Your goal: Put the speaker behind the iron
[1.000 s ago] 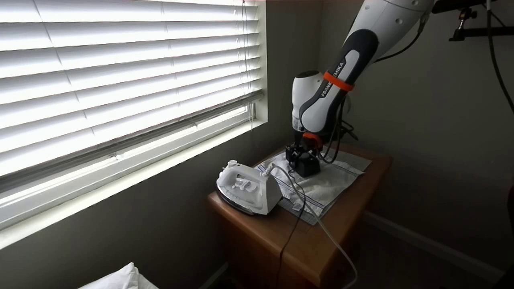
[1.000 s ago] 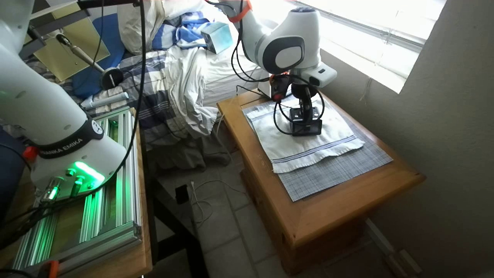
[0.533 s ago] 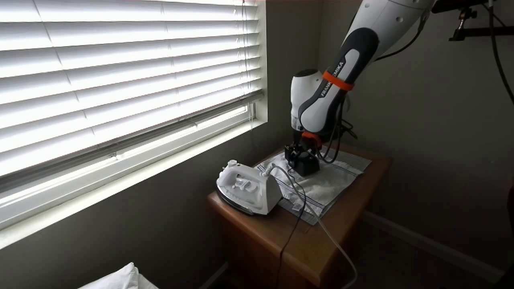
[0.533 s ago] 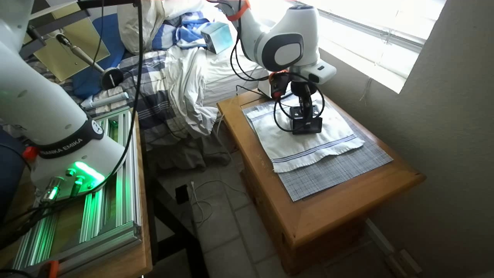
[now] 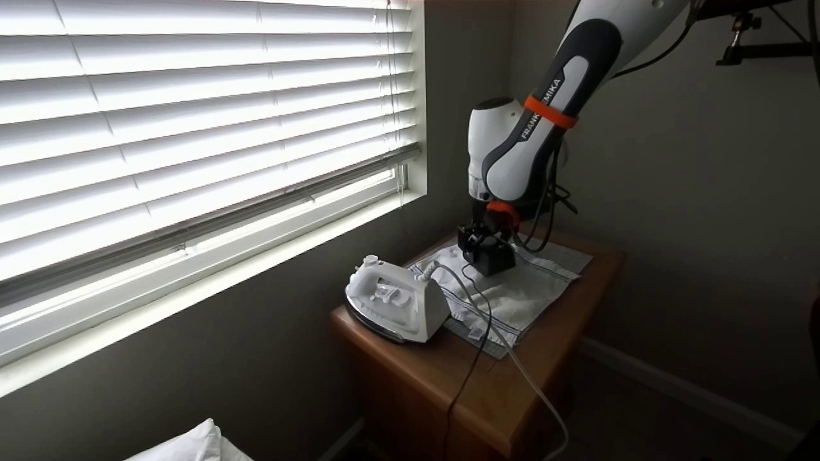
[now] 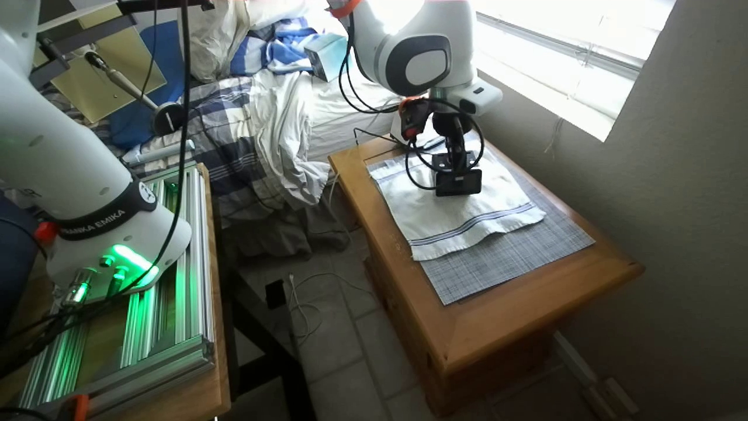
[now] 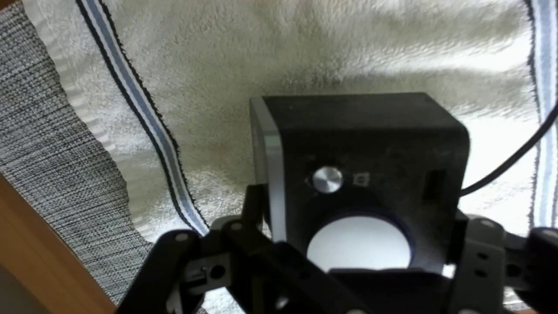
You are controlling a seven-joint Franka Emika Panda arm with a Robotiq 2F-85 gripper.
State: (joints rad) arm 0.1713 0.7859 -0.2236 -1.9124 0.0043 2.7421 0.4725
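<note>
The speaker is a black box with a silver knob and a pale round disc on its face, large in the wrist view (image 7: 392, 152). It also shows in both exterior views (image 5: 493, 257) (image 6: 459, 183). My gripper (image 7: 359, 220) has one finger against each side of it and is shut on it. The speaker stands at or just above the white towel; I cannot tell whether it touches. The white iron (image 5: 392, 301) stands on the table's end, beyond the towel's edge. In an exterior view the arm hides most of the iron (image 6: 397, 131).
The striped towel (image 6: 444, 225) lies on a grey mat (image 6: 502, 266) on the wooden table (image 6: 526, 316). The iron's pale cord (image 5: 522, 368) and a dark cord (image 5: 477, 349) run over the table's edge. A wall and window sill (image 5: 256, 272) border one side. A bed (image 6: 280, 117) stands beyond.
My gripper and the speaker have shifted slightly up in both exterior views. The towel has been pulled a little the same way as the speaker. The iron has not moved.
</note>
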